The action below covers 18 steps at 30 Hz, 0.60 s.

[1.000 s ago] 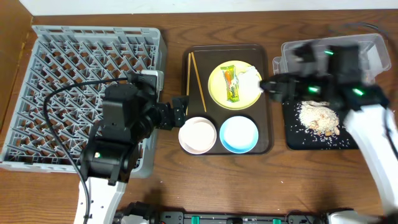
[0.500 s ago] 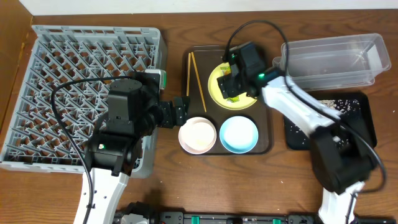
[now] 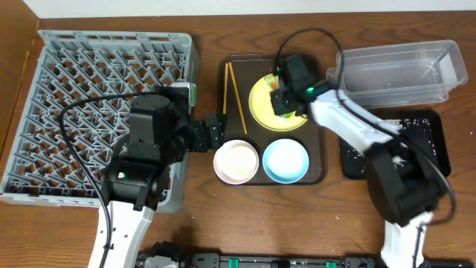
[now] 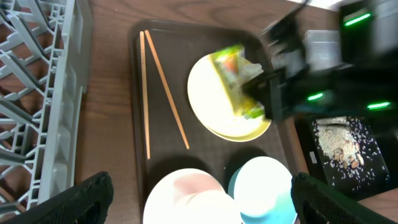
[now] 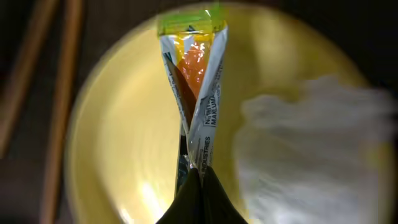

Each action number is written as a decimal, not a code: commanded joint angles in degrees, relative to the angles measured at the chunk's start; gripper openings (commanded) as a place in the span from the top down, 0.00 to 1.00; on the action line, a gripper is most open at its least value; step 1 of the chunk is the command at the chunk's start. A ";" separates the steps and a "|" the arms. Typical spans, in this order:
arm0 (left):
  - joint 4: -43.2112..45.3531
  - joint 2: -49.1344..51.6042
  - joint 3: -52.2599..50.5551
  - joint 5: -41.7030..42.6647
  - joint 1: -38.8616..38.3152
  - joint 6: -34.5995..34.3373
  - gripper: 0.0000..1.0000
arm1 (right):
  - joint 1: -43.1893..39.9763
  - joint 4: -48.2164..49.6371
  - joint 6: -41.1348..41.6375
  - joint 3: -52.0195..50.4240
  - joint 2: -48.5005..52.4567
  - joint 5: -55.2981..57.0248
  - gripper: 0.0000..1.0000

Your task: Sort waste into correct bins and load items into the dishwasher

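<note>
Since the right hand (image 5: 193, 186) is pinched shut on one end of the green wrapper (image 5: 198, 81), which hangs above the yellow plate (image 5: 112, 149) just left of the tissue (image 5: 311, 143), keep lifting straight up before travelling so neither plate nor tissue drags along. Then carry right to the clear tub (image 3: 394, 71), presumably the packaging bin. Left hand (image 3: 213, 134): fingers apart, empty, beside the pink bowl (image 3: 236, 162).

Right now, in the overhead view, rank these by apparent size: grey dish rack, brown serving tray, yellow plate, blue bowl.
Largest first:
grey dish rack
brown serving tray
yellow plate (partly covered)
blue bowl
</note>
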 commanded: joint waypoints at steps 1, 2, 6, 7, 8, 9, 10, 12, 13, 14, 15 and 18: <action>0.02 0.22 1.05 0.92 0.15 -0.81 0.08 | -4.92 -2.08 4.68 2.14 -11.52 -0.13 0.99; 0.00 0.22 1.05 0.92 0.15 -0.81 0.08 | -6.54 -3.32 5.77 2.14 -13.42 0.07 0.99; -0.98 0.22 1.05 0.87 0.15 -0.79 0.08 | -14.99 -12.39 20.98 2.14 -17.07 3.06 0.99; -1.29 0.22 1.05 0.87 0.15 -0.79 0.08 | -16.61 -13.66 23.30 2.12 -16.96 3.23 0.99; -1.51 0.22 1.05 0.87 0.15 -0.79 0.08 | -18.18 -14.12 24.37 2.05 -16.46 3.19 0.99; -1.66 0.22 1.05 0.87 0.15 -0.79 0.08 | -20.68 -13.99 26.67 2.01 -14.95 3.19 0.99; -1.68 0.22 1.05 0.87 0.15 -0.79 0.08 | -21.81 -13.00 27.78 2.01 -13.75 3.15 0.99; -1.68 0.22 1.05 0.90 0.15 -0.79 0.08 | -23.02 -10.75 28.11 2.01 -11.65 2.73 0.99; -1.70 0.22 1.05 0.90 0.15 -0.79 0.08 | -23.41 -9.68 28.13 2.01 -10.51 2.75 0.83; -1.73 0.22 1.05 0.90 0.15 -0.79 0.08 | -23.71 -8.83 28.13 2.01 -9.62 2.75 0.68; -1.81 0.22 1.05 0.87 0.15 -0.79 0.08 | -24.00 -7.32 28.02 2.01 -8.81 2.47 0.40; -2.14 0.22 1.05 0.90 0.15 -0.79 0.07 | -24.37 -5.31 24.24 2.12 -8.92 -0.33 0.32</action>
